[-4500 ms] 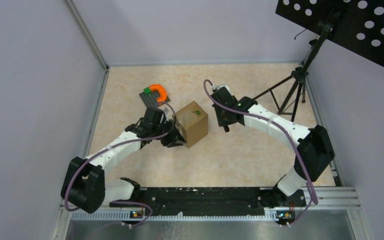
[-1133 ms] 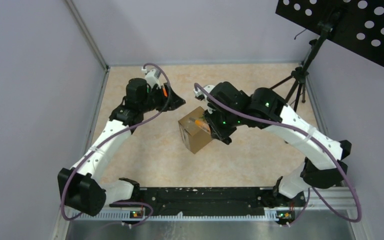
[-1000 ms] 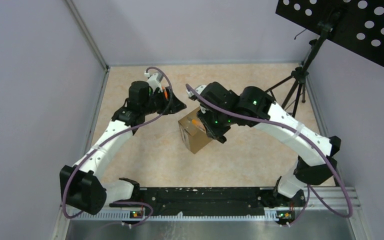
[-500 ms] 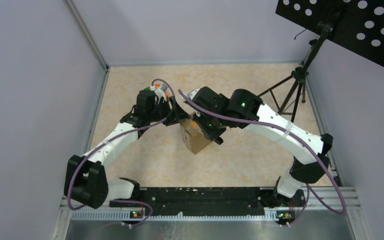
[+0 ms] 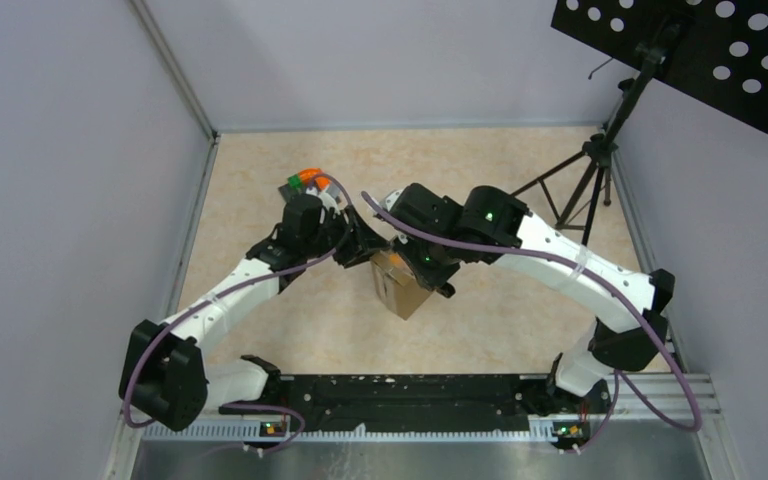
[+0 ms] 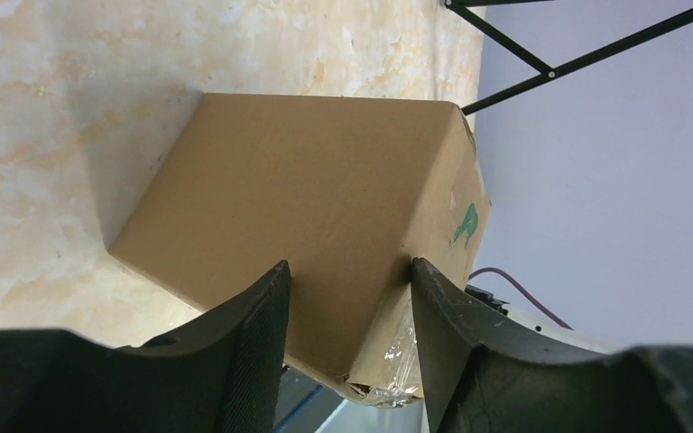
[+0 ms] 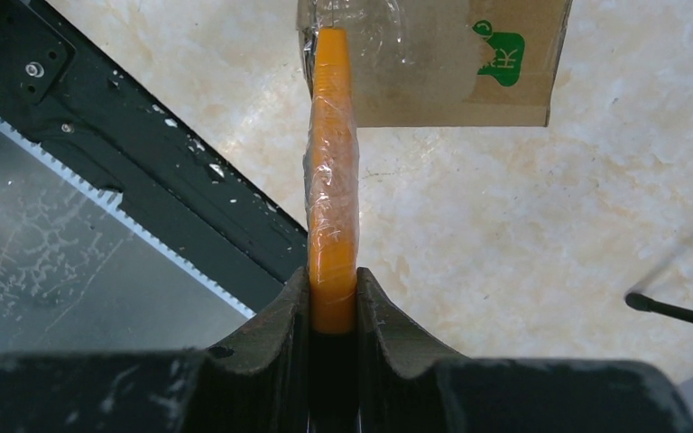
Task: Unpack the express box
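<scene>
The express box point(image 5: 407, 288), a small brown carton with a green mark point(image 7: 498, 50), stands on the table's middle. My left gripper point(image 5: 368, 248) is at its far-left side. In the left wrist view the gripper point(image 6: 347, 264) straddles a taped corner of the box point(image 6: 325, 189), with both fingers against the cardboard. My right gripper point(image 5: 423, 268) hangs over the box top, shut point(image 7: 332, 275) on a flat orange tool point(image 7: 332, 180) wrapped in clear film. The tool's tip rests on the clear tape seam point(image 7: 354, 20) at the edge of the box point(image 7: 451, 72).
An orange and green piece on a grey plate point(image 5: 303, 180) lies behind the left arm. A black tripod point(image 5: 585, 170) with a perforated panel point(image 5: 700, 50) stands at the back right. A black rail point(image 5: 400, 390) runs along the near edge. Grey walls close in both sides.
My left arm swung from the back left to the box and its fingers opened wider. The right arm and orange tool shifted nearer, and the box slid slightly toward the front.
</scene>
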Available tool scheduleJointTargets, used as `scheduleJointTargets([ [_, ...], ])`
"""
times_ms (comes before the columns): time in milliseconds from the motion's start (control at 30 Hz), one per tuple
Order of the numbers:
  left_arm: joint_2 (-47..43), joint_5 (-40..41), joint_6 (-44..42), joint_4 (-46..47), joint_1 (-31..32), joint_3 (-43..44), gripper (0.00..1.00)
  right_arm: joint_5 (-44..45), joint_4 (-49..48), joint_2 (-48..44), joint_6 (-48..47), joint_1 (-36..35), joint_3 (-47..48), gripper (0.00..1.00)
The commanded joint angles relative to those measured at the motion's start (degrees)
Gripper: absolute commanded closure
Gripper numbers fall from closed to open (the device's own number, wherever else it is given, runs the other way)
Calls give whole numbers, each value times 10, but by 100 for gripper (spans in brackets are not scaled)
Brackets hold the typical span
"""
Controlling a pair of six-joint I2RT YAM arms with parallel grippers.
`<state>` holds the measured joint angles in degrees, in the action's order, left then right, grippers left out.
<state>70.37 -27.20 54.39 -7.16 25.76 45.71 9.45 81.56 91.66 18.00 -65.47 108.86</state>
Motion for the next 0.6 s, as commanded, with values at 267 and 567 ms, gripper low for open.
scheduleJointTargets([
  [267, -9, 17, -36, -45, 10, 28, 43, 17, -5, -43, -12, -50, -23, 100],
  [567, 21, 5, -146, -76, 2, 115, 35, 83, 7, -15, -8, -64, -11, 100],
])
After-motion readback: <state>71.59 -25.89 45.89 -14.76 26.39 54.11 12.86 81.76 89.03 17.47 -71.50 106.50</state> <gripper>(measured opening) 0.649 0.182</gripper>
